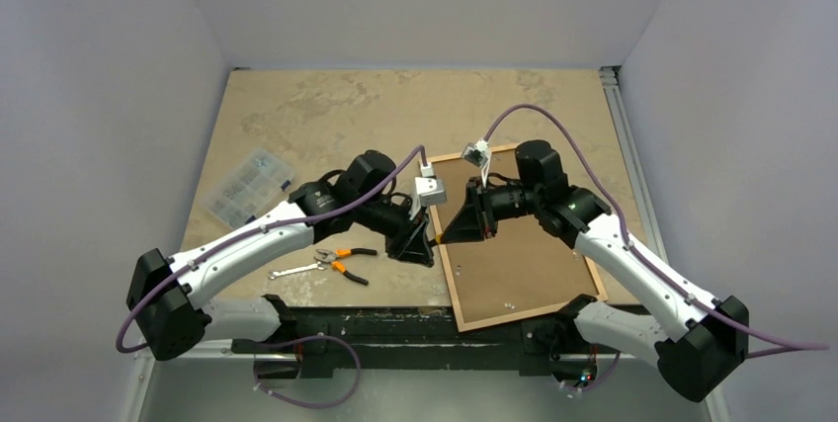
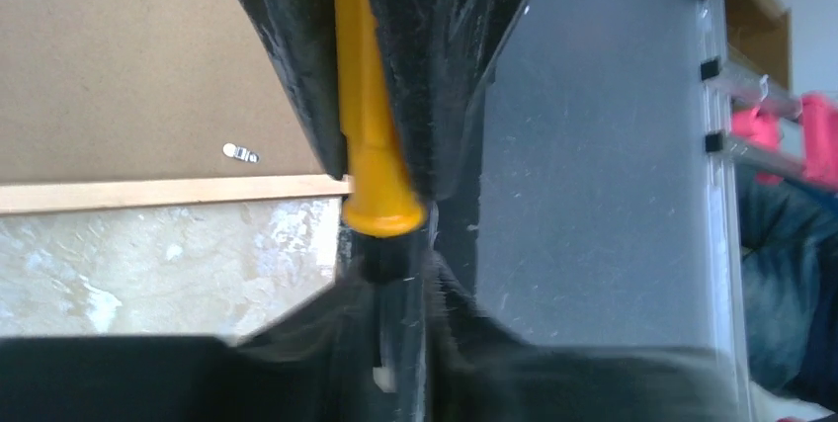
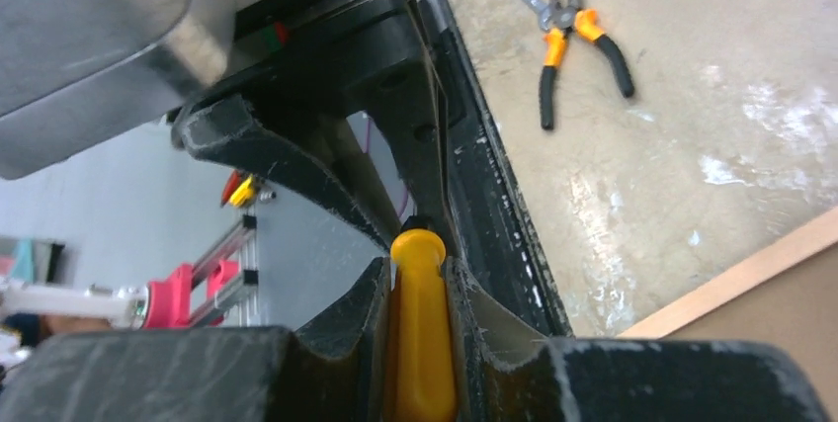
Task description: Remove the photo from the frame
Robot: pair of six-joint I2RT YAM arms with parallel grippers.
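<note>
On the left of the beige stone-patterned table (image 1: 346,106) lies a clear plastic organiser box (image 1: 247,185). The left arm reaches from its near-left base rightward across the table, forearm raised. Below its wrist lie a small wrench (image 1: 294,271) and orange-handled pliers (image 1: 346,262).

The left gripper (image 1: 428,241) points right, its jaws drawn narrow around the dark stub at the end of a yellow-handled tool (image 3: 420,323). Tip to tip with it, the right gripper (image 1: 444,236) points left, and its fingers (image 3: 366,328) are clamped on the yellow handle itself. The two meet over the left edge of the frame (image 1: 534,311).

The frame lies flat, face down, near the table's front right. The photo (image 1: 524,254) sits inside it with its plain brown board back upward. A small metal tab (image 2: 240,152) rests on the board near the moulding.

The right arm rises from its near-right base, bends above the frame and comes down leftward.
</note>
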